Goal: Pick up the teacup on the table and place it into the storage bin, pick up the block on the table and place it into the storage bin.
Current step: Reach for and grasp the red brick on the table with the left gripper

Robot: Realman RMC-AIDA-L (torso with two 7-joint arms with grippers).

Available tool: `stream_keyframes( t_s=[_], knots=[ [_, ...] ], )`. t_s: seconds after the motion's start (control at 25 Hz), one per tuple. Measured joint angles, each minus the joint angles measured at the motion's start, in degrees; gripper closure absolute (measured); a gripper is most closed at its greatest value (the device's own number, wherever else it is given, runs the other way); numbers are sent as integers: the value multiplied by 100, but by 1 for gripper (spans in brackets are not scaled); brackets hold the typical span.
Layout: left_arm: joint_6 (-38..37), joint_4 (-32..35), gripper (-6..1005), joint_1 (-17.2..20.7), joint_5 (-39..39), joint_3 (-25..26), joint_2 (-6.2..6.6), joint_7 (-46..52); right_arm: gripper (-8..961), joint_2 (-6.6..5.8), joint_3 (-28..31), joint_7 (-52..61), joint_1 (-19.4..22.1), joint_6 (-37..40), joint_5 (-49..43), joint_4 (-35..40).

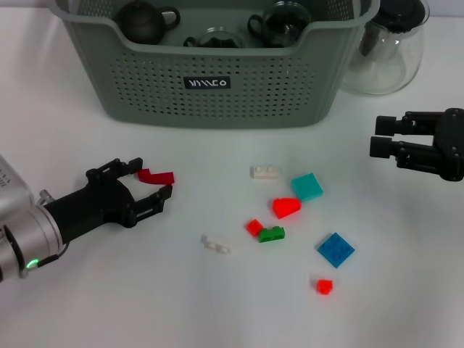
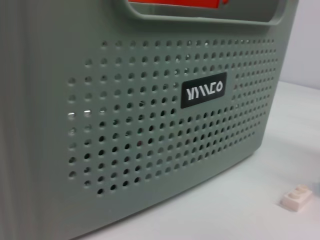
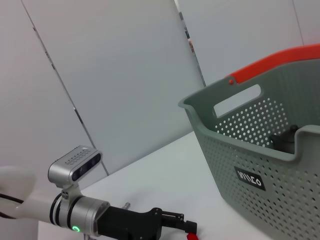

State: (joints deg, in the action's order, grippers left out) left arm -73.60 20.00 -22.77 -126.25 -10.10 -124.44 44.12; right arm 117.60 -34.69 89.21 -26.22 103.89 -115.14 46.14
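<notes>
left tool point(image 1: 155, 183) straddles red block point(image 1: 156, 176), block mostly visible

The left gripper point(image 1: 154, 183) is low on the near left side. Its silver arm comes in from the near left corner. Its black fingers point(image 1: 122, 167) point to the right and are spread apart. The right gripper point(image 1: 382, 146) is up on the far right side. It points to the left.

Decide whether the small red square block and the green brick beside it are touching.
Cannot tell: in the head view, the red square block and green brick sit corner to corner, no gap or contact plainly shown.
</notes>
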Motion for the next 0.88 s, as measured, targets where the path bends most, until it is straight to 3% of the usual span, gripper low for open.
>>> stream_keyframes(
  t_s=[0.52, 0.88],
  knots=[
    [-387, 99, 244, 36, -256, -231, -4, -62, 468, -1, 33, 23, -16, 10, 0, 0],
    [-244, 15, 269, 11, -212, 150, -17, -439, 467, -1, 20, 70, -40, -1, 0, 0]
  ],
)
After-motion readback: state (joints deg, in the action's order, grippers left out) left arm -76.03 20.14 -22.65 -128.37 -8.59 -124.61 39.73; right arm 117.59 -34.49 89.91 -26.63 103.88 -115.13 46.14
